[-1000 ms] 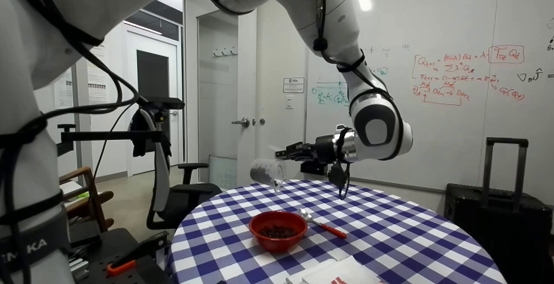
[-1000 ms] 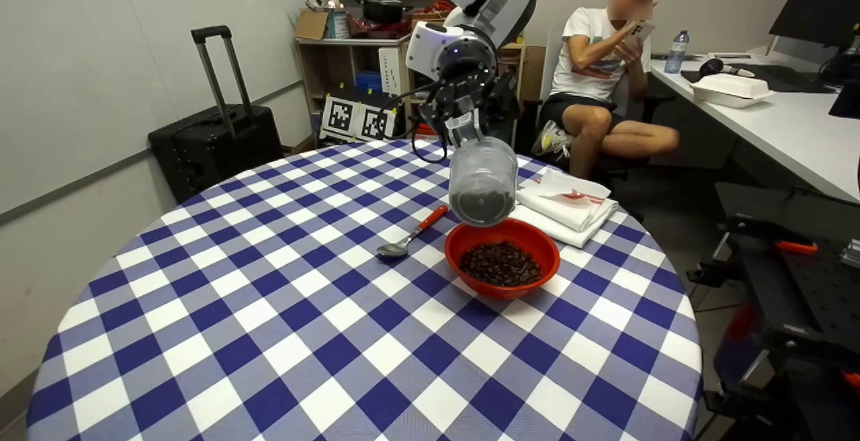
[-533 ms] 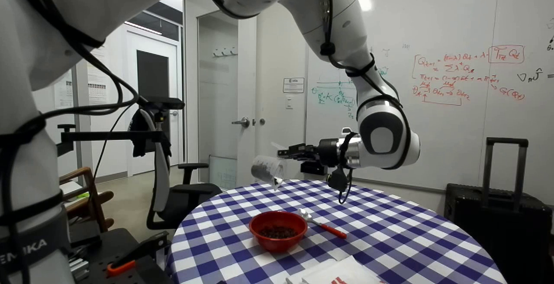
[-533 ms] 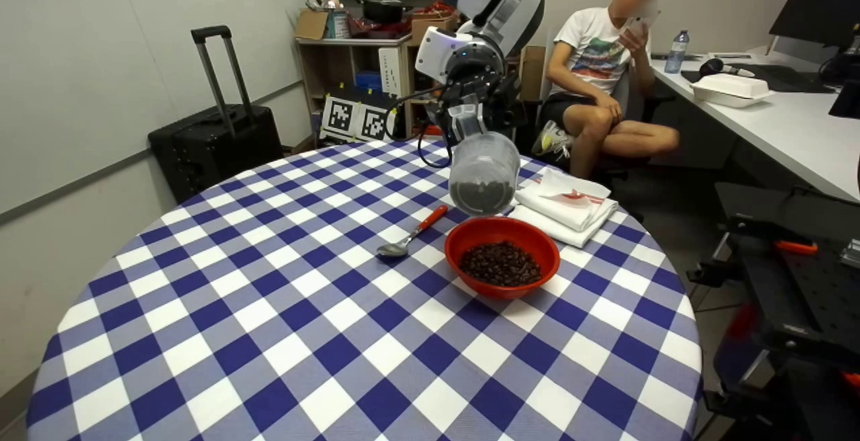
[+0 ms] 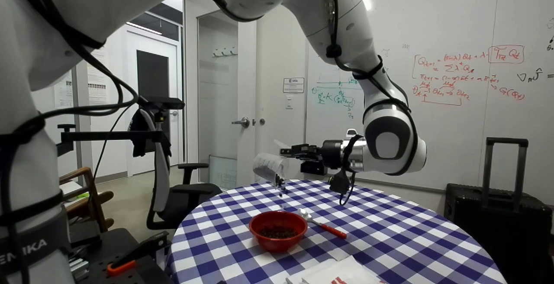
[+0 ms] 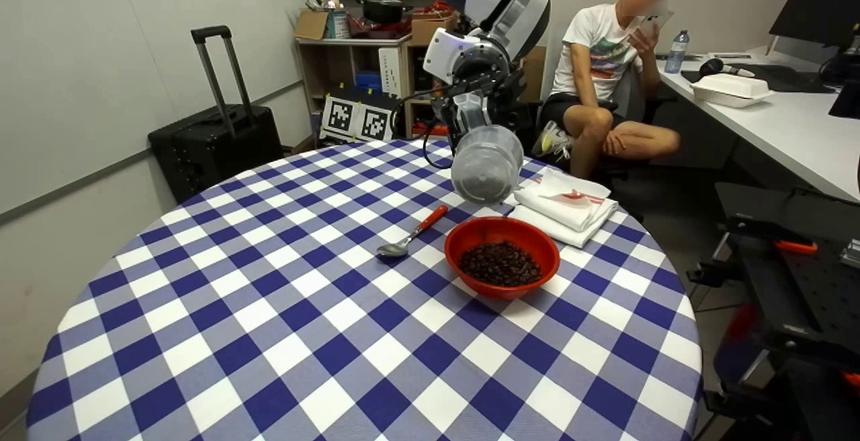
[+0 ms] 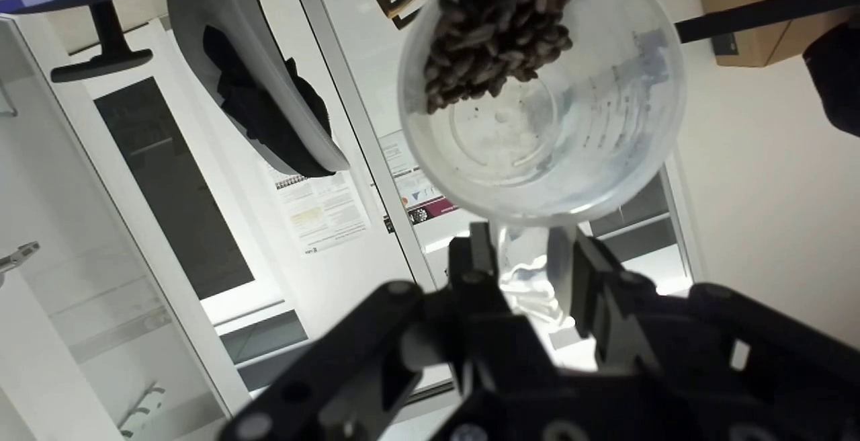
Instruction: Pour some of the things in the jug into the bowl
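Observation:
The clear jug (image 5: 267,166) is held in the air above the red bowl (image 5: 278,243), tilted with its mouth pointing down. It also shows in another exterior view (image 6: 485,167) and in the wrist view (image 7: 571,138), with dark beans (image 7: 494,37) gathered toward its lip. Some falling beans (image 5: 280,187) drop from the lip toward the bowl. My gripper (image 7: 531,259) is shut on the jug's handle; it also shows in an exterior view (image 5: 285,151). The bowl (image 6: 521,234) stands upright on the table and holds dark beans (image 6: 500,264).
A spoon with a red handle (image 6: 430,218) lies beside the bowl on the checkered tablecloth (image 6: 282,306). Folded white napkins (image 6: 561,216) lie close to the bowl on its other side. A person (image 6: 598,71) sits behind the table.
The jug has tilted further, mouth down, and risen slightly. Beans now fall from its lip; none were clearly falling before. The wrist has shifted and lowered. The bowl has not moved.

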Controlling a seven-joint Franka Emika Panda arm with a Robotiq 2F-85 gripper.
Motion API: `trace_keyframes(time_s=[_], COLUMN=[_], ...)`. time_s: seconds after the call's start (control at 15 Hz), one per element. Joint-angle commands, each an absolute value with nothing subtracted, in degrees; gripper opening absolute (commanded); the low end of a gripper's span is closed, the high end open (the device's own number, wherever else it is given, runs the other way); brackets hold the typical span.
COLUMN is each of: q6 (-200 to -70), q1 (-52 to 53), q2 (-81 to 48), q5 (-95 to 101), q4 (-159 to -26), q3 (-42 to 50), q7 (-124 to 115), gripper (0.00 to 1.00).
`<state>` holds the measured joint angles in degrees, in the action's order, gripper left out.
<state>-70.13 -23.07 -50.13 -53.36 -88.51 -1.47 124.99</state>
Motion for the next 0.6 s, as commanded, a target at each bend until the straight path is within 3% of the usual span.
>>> trace_keyframes(time_s=[0.0,0.53], q6=[-66.32,-64.93], q1=[-22.85,-23.00], q2=[-51.85,-53.08], q5=[-55.31,-56.53], q4=[-87.14,-87.09], q3=[-0.59,-0.45], q7=[126.52,126.86], gripper=[0.07,0.07])
